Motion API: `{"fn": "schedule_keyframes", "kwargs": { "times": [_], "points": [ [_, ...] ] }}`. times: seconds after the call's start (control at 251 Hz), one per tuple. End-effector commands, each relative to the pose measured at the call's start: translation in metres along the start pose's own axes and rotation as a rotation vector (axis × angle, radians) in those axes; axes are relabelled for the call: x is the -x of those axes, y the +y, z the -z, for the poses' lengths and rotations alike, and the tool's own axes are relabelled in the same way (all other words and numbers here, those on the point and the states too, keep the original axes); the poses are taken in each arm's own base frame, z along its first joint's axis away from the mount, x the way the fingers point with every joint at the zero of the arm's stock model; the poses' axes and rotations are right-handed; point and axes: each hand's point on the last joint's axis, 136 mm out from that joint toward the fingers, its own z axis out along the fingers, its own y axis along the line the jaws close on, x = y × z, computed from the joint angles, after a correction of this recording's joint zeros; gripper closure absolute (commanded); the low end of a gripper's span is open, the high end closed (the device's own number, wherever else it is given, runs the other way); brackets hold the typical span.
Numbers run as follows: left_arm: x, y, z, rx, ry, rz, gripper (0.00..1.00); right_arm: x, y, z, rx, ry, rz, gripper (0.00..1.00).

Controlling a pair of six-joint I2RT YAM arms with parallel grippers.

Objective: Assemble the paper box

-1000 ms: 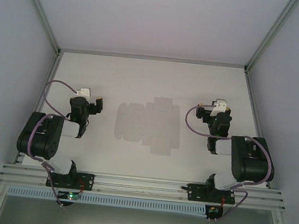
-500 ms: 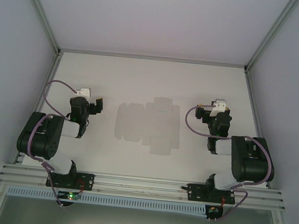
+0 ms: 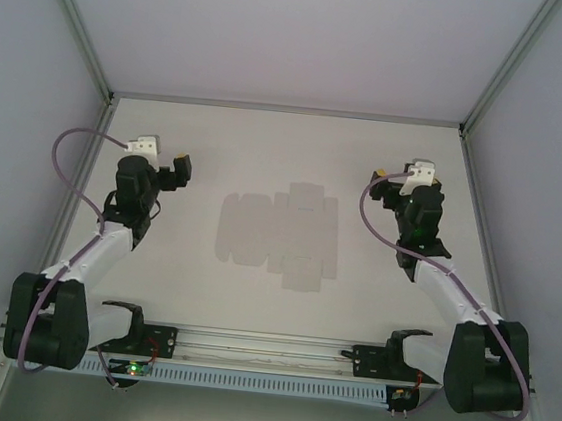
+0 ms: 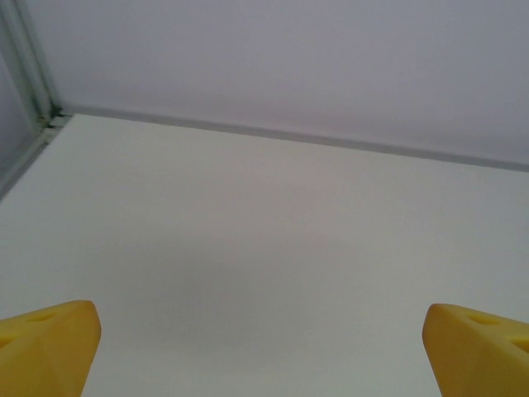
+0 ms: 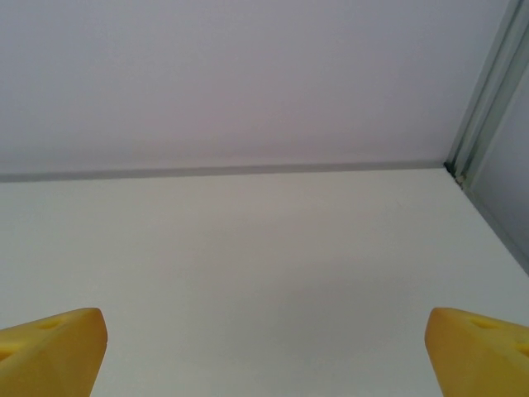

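Top view: the unfolded box (image 3: 278,238) lies in the middle of the table (image 3: 268,139), between left gripper (image 3: 163,158) and right gripper (image 3: 403,173), both well apart from it. Left wrist: fingers (image 4: 50,347) spread wide, holding nothing. Right wrist: fingers (image 5: 50,351) likewise spread. You should approach opposite flaps and fold along the creases.

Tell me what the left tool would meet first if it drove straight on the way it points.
Probably the back wall: the left tool, open, looks slightly down at it, with the bare table below. The flat paper box lies off to its right, out of that line.
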Motion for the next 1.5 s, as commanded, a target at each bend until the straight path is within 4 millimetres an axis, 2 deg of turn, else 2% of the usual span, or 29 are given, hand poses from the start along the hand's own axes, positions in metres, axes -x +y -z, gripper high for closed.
{"fn": "schedule_keyframes", "kwargs": {
  "times": [0.0,0.048,0.14,0.212,0.295,0.403,0.555,0.658,0.742,0.81,0.914,1.137,1.185,1.325,1.401,1.497],
  "points": [
    [-0.037,-0.011,0.011,-0.052,0.16,0.062,0.0,-0.022,0.007,0.008,-0.008,0.116,0.004,0.02],
    [-0.033,-0.008,0.014,-0.041,0.116,0.053,0.0,-0.02,0.009,0.01,-0.002,0.086,0.024,0.02],
    [-0.032,0.011,0.016,0.06,0.071,0.038,0.0,-0.021,-0.009,0.014,-0.079,0.038,0.019,0.01],
    [-0.033,0.005,0.012,0.026,0.071,0.035,0.0,-0.019,-0.01,0.015,-0.067,0.006,-0.026,0.02],
    [-0.038,-0.008,0.003,-0.045,0.114,0.08,0.0,-0.017,0.015,0.011,0.057,0.022,-0.066,0.01],
    [-0.047,-0.034,-0.004,-0.121,0.202,0.134,0.0,-0.025,0.041,0.002,0.124,0.141,-0.118,0.02],
    [-0.063,-0.061,-0.005,-0.12,0.325,0.196,0.0,-0.056,0.083,-0.003,0.207,0.33,-0.172,0.02],
    [-0.084,-0.073,-0.002,-0.131,0.438,0.257,0.0,-0.081,0.113,0.0,0.264,0.454,-0.19,0.02],
    [-0.104,-0.085,0.001,-0.149,0.537,0.265,0.0,-0.107,0.135,0.007,0.311,0.584,-0.181,0.05],
    [-0.121,-0.1,0.003,-0.188,0.634,0.268,0.0,-0.127,0.143,0.011,0.306,0.675,-0.175,0.08],
    [-0.142,-0.117,0.004,-0.242,0.743,0.299,0.0,-0.151,0.144,0.011,0.256,0.745,-0.168,0.12],
    [-0.164,-0.123,0.001,-0.263,0.813,0.328,0.0,-0.193,0.135,0.011,0.194,0.856,-0.14,0.25],
    [-0.167,-0.126,0.001,-0.277,0.831,0.337,0.0,-0.201,0.132,0.012,0.183,0.877,-0.135,0.31],
    [-0.171,-0.131,0.003,-0.311,0.849,0.349,0.0,-0.225,0.125,0.016,0.155,0.928,-0.13,0.37],
    [-0.172,-0.134,0.004,-0.332,0.852,0.354,0.0,-0.237,0.119,0.019,0.134,0.958,-0.135,0.45],
    [-0.173,-0.136,0.004,-0.341,0.855,0.361,0.0,-0.248,0.103,0.024,0.063,0.975,-0.133,0.54]
  ]
}}
